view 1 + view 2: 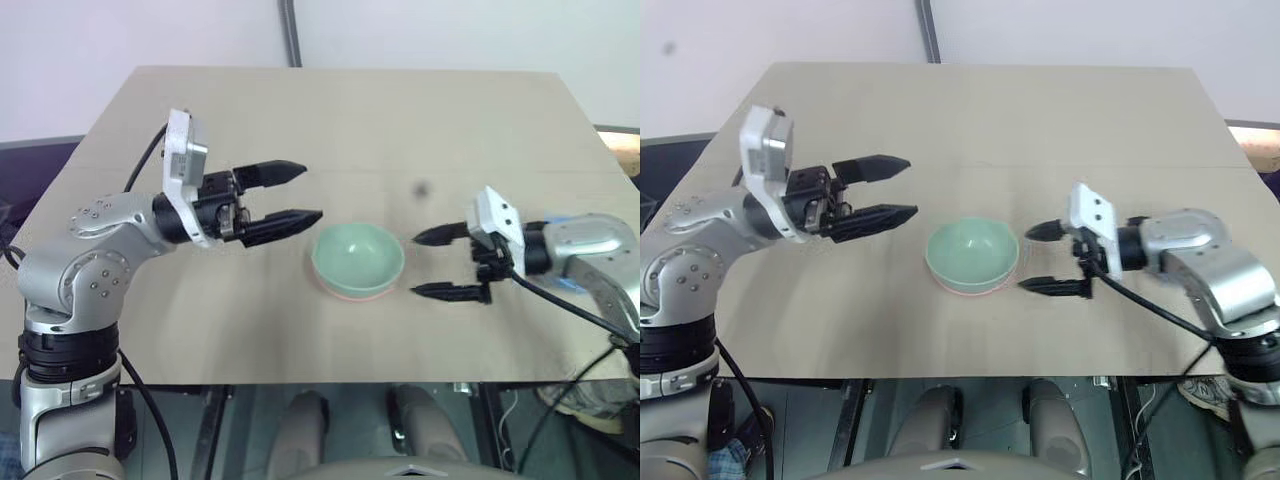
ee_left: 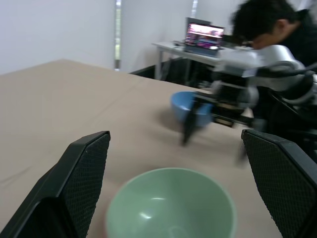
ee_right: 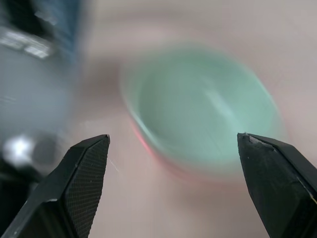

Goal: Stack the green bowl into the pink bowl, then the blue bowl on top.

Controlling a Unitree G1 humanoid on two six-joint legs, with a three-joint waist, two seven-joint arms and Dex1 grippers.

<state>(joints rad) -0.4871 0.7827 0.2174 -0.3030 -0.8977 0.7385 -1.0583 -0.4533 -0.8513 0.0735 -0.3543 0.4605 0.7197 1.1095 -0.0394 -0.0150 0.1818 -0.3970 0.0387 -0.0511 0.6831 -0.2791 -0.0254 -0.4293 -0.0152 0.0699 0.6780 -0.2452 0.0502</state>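
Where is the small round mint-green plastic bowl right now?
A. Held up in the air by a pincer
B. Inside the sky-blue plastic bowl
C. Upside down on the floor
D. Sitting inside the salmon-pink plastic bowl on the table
D: the small round mint-green plastic bowl sits nested in the salmon-pink plastic bowl, whose rim peeks out beneath it on the tan table, with both open pincers apart from it.

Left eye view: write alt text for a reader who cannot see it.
A green bowl sits nested in a pink bowl at the middle of a tan table. The open left gripper and open right gripper flank the stack, both empty and clear of it.
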